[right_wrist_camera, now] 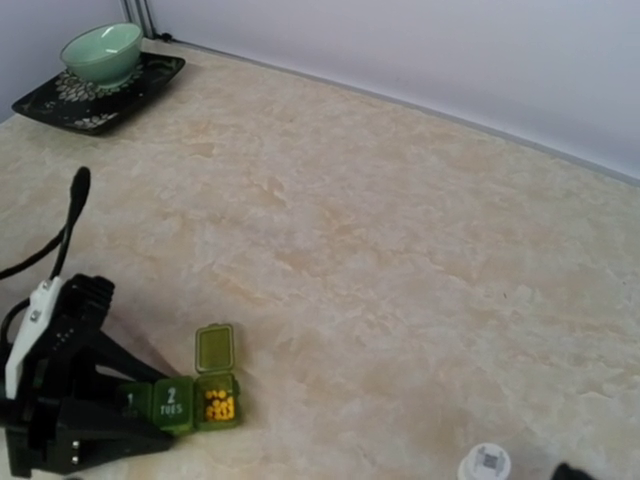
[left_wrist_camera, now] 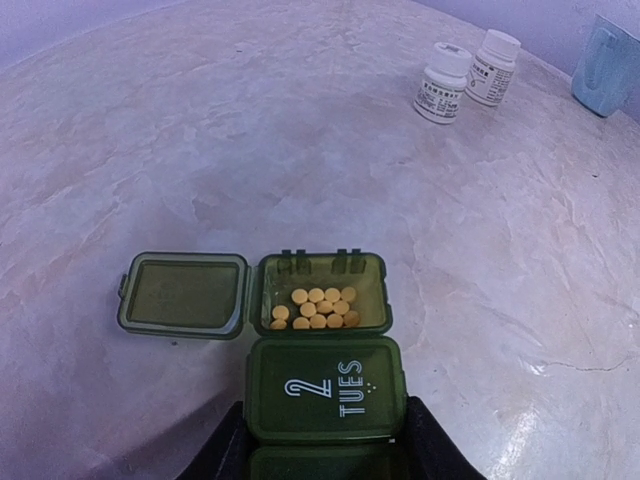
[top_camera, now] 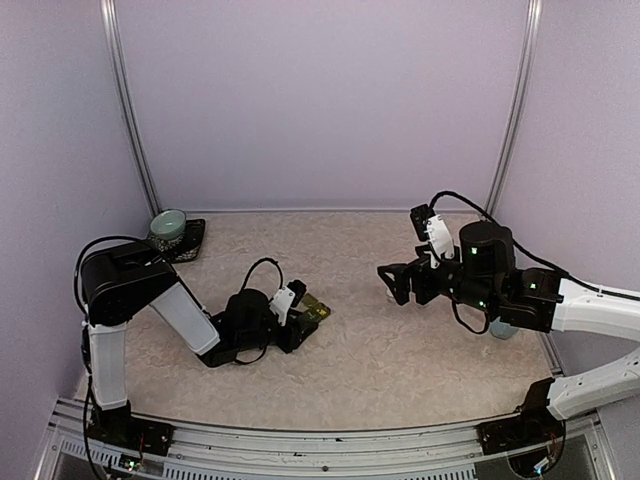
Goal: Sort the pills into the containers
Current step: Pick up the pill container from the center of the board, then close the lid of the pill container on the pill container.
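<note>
The containers, three joined green compartments, lie at bottom centre of the left wrist view. The far one is open, its lid flipped left, and holds about thirteen orange pills. The other two are closed. The left gripper flanks the near end, though I cannot tell whether it is clamped. The right gripper is spread apart and holds nothing. Two white bottles stand at upper right.

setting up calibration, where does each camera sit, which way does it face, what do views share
Top external: high behind the bases, looking down on the table; both arms, left tool at the containers, right tool open.
Left wrist: low, facing along the containers toward two white bottles; its fingers flank the strip.
Right wrist: higher, facing the left tool and pale green bowl; own fingers barely show.
Shared: all three see the containers; both wrist views show one lid open.
</note>
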